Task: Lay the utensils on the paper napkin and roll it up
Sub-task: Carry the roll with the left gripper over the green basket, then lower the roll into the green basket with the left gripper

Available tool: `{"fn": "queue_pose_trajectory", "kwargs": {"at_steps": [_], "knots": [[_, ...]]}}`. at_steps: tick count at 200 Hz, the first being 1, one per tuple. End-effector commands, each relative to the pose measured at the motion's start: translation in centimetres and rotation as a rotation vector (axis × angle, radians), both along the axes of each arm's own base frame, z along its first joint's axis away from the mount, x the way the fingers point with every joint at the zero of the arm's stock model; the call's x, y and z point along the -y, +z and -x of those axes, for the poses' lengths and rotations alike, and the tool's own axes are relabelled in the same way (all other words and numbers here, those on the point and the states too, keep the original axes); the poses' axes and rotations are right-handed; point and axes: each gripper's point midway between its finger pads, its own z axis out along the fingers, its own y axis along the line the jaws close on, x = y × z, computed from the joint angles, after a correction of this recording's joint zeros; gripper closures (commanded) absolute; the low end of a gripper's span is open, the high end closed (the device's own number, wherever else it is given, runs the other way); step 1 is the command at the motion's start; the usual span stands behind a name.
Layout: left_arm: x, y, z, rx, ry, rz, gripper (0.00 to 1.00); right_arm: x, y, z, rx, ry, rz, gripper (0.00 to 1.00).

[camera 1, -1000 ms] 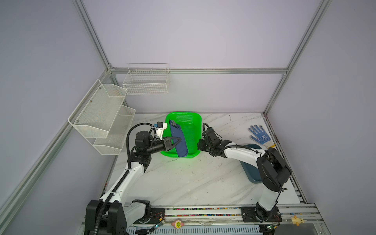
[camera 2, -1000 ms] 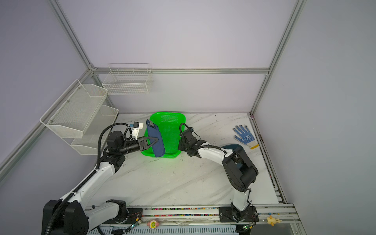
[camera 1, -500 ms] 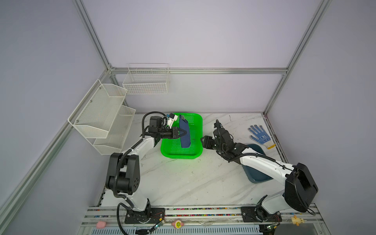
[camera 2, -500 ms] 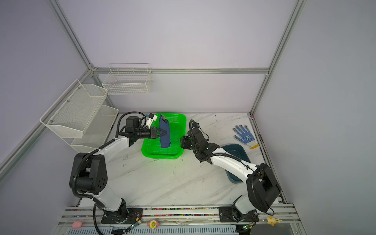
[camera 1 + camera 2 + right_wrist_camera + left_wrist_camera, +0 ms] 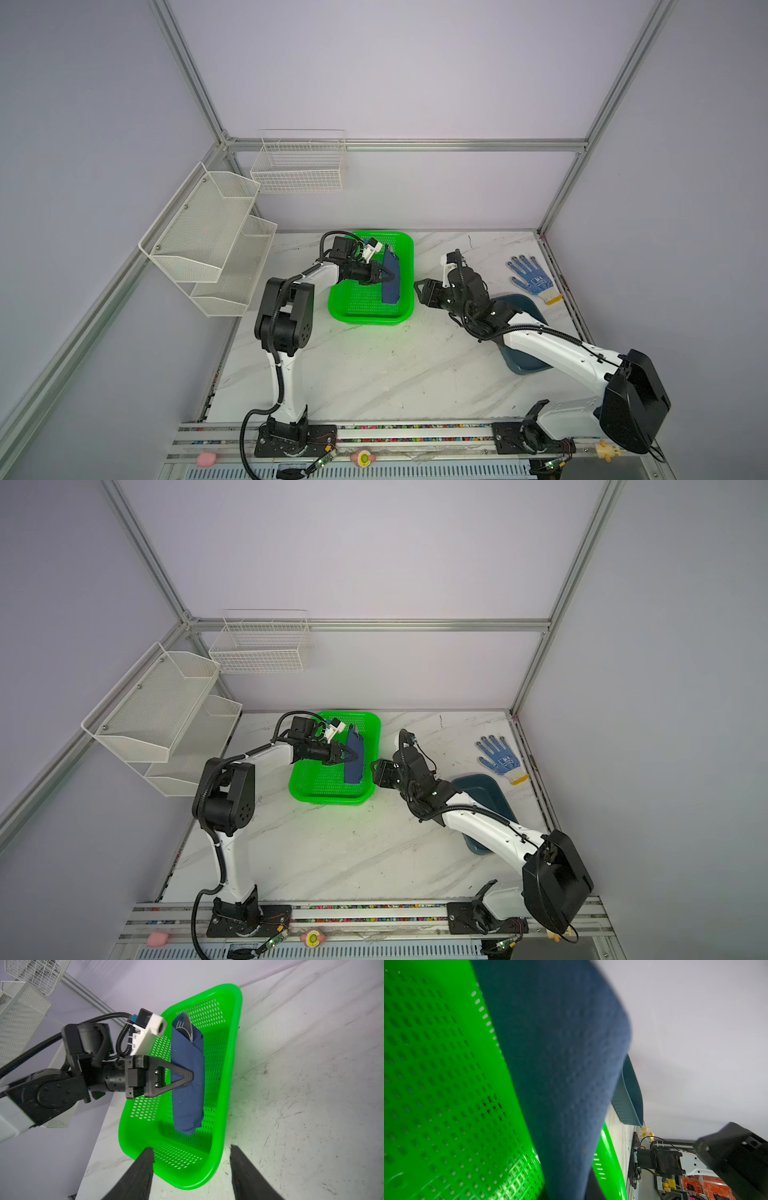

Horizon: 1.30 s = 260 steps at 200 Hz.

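The paper napkin [image 5: 390,277] [image 5: 354,759] [image 5: 188,1088] is a navy roll hanging upright over the green basket [image 5: 370,318] [image 5: 332,800] [image 5: 234,1043]. My left gripper [image 5: 388,275] [image 5: 355,755] [image 5: 190,1080] is shut on the middle of the roll. Silver tips of the utensils [image 5: 185,1027] stick out of the roll's upper end; the rest is wrapped inside. In the left wrist view the napkin [image 5: 560,1064] fills the middle, with the basket [image 5: 425,1064] behind it. My right gripper [image 5: 417,289] [image 5: 374,769] [image 5: 192,1150] stands open and empty just outside the basket's right rim.
A dark teal tray [image 5: 519,303] [image 5: 482,785] lies under my right arm. A blue-dotted white glove [image 5: 532,278] [image 5: 500,758] lies at the back right. White mesh shelves [image 5: 208,237] and a wire basket [image 5: 297,166] hang on the walls at the back left.
My left gripper has carried the rolled napkin rightward from the basket's left front to over its right half. The right gripper has stayed beside the basket's rim while its arm swung outward.
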Motion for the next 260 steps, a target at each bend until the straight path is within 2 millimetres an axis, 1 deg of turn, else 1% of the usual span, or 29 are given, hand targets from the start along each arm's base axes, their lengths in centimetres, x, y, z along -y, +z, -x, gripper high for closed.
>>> {"fn": "queue_pose_trajectory", "kwargs": {"at_steps": [1, 49, 72, 109, 144, 167, 192, 213, 235, 242, 251, 260], "knots": [[0.9, 2.9, -1.7, 0.090, -0.028, 0.013, 0.88, -0.8, -0.7, -0.2, -0.019, 0.024, -0.026, 0.39], [1.2, 0.3, -2.3, 0.021, -0.009, -0.006, 0.88, -1.5, -1.8, -0.2, -0.044, 0.044, -0.025, 0.39], [1.3, -1.0, -2.4, -0.013, -0.009, -0.006, 0.88, -0.5, -2.9, -1.0, -0.068, -0.026, 0.027, 0.40], [1.8, -2.8, -2.2, -0.050, -0.020, -0.012, 0.88, -0.7, -3.3, -0.7, -0.086, -0.010, 0.032, 0.40], [2.3, -4.4, -1.7, -0.093, -0.036, -0.022, 0.87, -0.2, -3.8, -0.8, -0.095, -0.031, 0.058, 0.40], [2.2, -5.5, -1.5, -0.113, -0.027, -0.057, 0.86, -0.2, -4.2, -0.7, -0.106, -0.033, 0.065, 0.40], [2.0, -6.7, -1.4, -0.144, -0.012, -0.097, 0.82, -0.2, -4.4, -0.7, -0.112, -0.031, 0.069, 0.40], [1.4, -8.0, -1.4, -0.173, 0.013, -0.162, 0.77, -0.1, -4.3, -0.7, -0.111, -0.031, 0.068, 0.40], [1.2, -8.5, -1.1, -0.183, 0.014, -0.193, 0.75, 0.0, -4.1, -0.6, -0.108, -0.037, 0.065, 0.40], [1.1, -8.7, -1.1, -0.184, 0.018, -0.209, 0.72, 0.0, -4.2, -0.6, -0.110, -0.037, 0.067, 0.40], [1.1, -8.7, -1.0, -0.181, 0.018, -0.223, 0.64, 0.1, -4.1, -0.6, -0.108, -0.038, 0.065, 0.40], [1.0, -8.8, -0.9, -0.182, 0.021, -0.239, 0.61, 0.1, -3.9, -0.6, -0.105, -0.040, 0.065, 0.40]]}}
